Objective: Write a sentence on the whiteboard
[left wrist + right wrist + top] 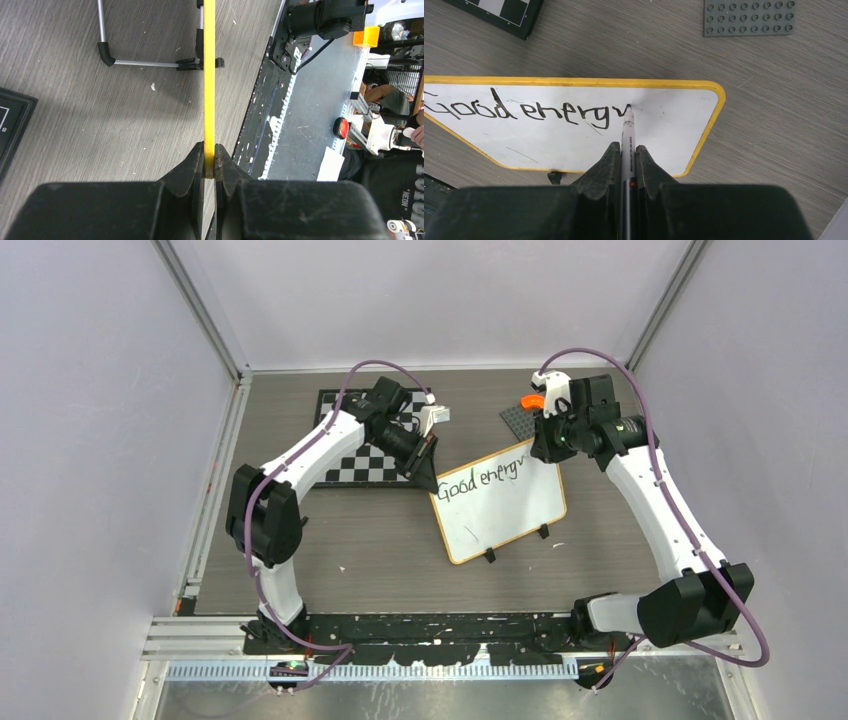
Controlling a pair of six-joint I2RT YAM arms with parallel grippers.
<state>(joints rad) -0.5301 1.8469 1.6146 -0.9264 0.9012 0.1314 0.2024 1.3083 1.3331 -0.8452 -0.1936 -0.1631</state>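
Note:
The whiteboard (505,515) with a yellow rim lies tilted mid-table and bears the black words "Good energ" and part of one more letter. My left gripper (428,476) is shut on its far-left corner; in the left wrist view the yellow rim (209,90) runs edge-on between the jaws of the left gripper (209,162). My right gripper (547,445) is shut on a white marker (627,142), seen in the right wrist view (627,155). The marker's black tip touches the whiteboard (674,125) at the end of the writing.
A black-and-white chessboard (365,462) lies behind the left arm. A grey studded plate (520,420) lies at the back, also in the right wrist view (750,17). The board's wire stand and black feet (105,52) show. An orange-capped object (533,401) sits by the right wrist.

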